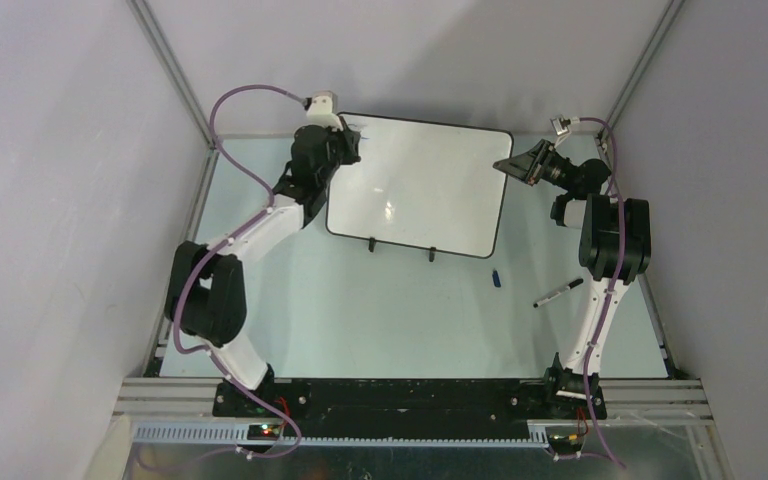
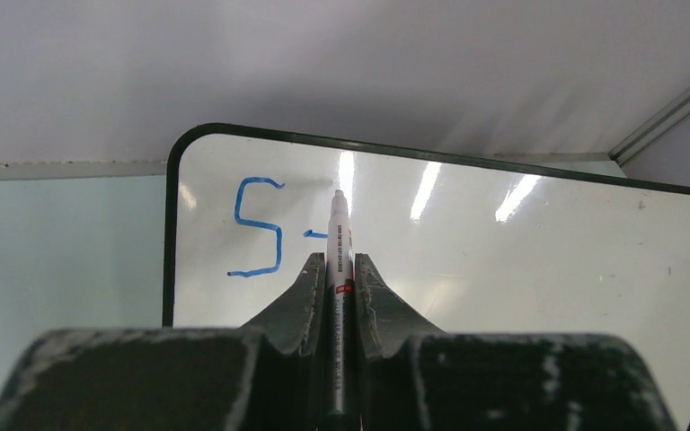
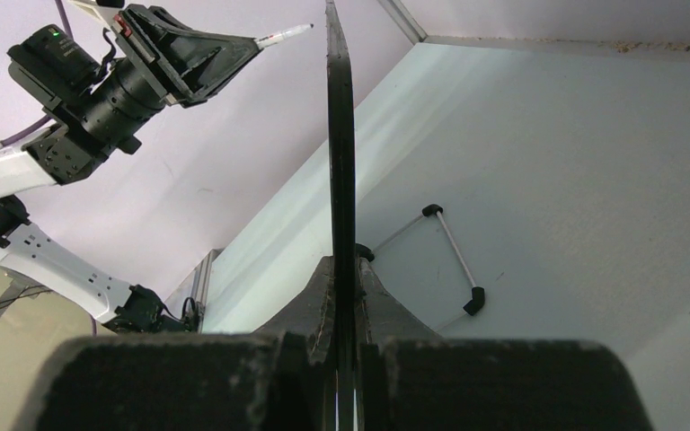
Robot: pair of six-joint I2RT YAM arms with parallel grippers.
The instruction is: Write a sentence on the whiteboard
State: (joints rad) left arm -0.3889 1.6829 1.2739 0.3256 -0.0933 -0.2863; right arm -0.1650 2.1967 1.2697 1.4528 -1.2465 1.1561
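Note:
The whiteboard (image 1: pixel 430 190) stands tilted at the back middle of the table. My left gripper (image 1: pixel 345 148) is at its upper left corner, shut on a white marker (image 2: pixel 339 224) whose tip is at the board's surface. Blue writing on the board reads "S" (image 2: pixel 259 226), with a short dash (image 2: pixel 314 234) beside the marker. No more of the sentence shows. My right gripper (image 1: pixel 516 165) is shut on the board's right rim (image 3: pixel 342 180), seen edge-on between its fingers (image 3: pixel 319 292). The left gripper with its marker also shows in the right wrist view (image 3: pixel 199 56).
A black marker (image 1: pixel 558 292) and a small blue cap (image 1: pixel 496 278) lie on the table in front of the board's right corner. The board's two black feet (image 1: pixel 370 243) rest on the table. Grey enclosure walls and metal posts close in the back and sides.

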